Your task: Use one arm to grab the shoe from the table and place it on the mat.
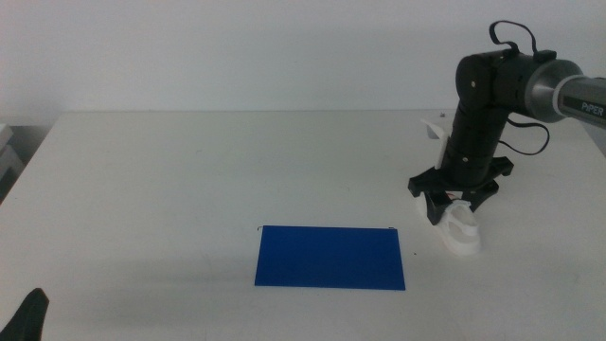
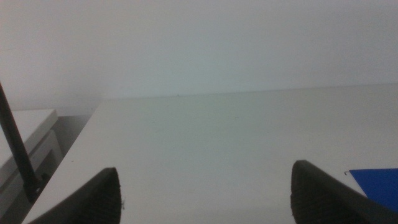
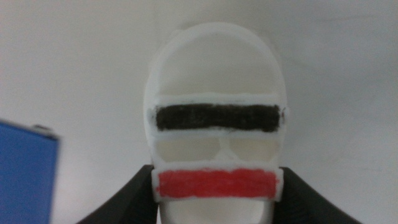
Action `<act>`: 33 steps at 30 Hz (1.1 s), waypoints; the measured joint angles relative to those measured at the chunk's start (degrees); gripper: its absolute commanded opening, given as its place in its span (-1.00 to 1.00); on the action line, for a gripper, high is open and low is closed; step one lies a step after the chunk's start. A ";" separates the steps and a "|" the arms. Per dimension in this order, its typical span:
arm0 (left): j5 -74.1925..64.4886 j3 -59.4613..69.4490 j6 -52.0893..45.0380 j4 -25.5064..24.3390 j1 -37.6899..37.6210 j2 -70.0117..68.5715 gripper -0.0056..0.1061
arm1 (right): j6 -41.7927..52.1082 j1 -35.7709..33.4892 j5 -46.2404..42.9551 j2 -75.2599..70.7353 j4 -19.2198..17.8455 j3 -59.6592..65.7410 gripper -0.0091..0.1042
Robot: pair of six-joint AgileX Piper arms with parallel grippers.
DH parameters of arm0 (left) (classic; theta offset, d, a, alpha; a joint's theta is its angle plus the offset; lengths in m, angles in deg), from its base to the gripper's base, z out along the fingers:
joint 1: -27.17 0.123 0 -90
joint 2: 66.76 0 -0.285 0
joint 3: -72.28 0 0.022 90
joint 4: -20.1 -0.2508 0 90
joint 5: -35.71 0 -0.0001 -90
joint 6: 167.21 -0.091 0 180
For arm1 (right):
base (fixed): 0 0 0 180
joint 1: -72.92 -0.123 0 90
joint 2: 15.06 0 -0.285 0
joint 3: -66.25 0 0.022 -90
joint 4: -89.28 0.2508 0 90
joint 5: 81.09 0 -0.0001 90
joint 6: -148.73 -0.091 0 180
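My left gripper [image 1: 28, 317] waits at the near edge of the white table [image 1: 189, 170], well to the near-left of the dark-blue mat [image 1: 330, 256]; its wrist camera shows the two dark jaws spread wide over bare tabletop, with only a corner of the mat [image 2: 376, 185] visible past one jaw. The mat lies flat on the table, nothing on it. Just beyond the mat's right end sits the small white sneaker [image 1: 458, 229], resting on the table beside the mat and apart from it. My right gripper [image 1: 455, 200] stands over the sneaker's far end, pointing down, its dark jaws set either side of the shoe. Up close, my right wrist camera shows the sneaker [image 3: 216, 124] between the jaws, its red stripe [image 3: 215, 185] nearest them and its black stripe [image 3: 216, 117] farther along; the jaws are pressing on it. Behind, my right arm [image 1: 492, 95] rises and bends away, marked "PiPER".
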 measured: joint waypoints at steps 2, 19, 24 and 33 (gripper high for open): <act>0.00 0.00 0.00 0.00 0.00 0.00 0.78 | -1.06 -0.73 1.38 -0.10 -0.30 -1.43 -0.91; 0.00 0.00 0.00 0.00 0.00 0.00 0.78 | -17.99 -15.16 3.86 -0.49 -3.75 -9.71 -0.91; 0.00 0.00 0.00 0.00 0.00 0.00 0.78 | -21.91 -19.53 3.86 -0.49 -3.75 -9.71 -0.91; 0.00 0.00 0.00 0.00 0.00 0.00 0.78 | -25.01 -22.31 3.86 -0.27 -4.00 -9.71 -0.91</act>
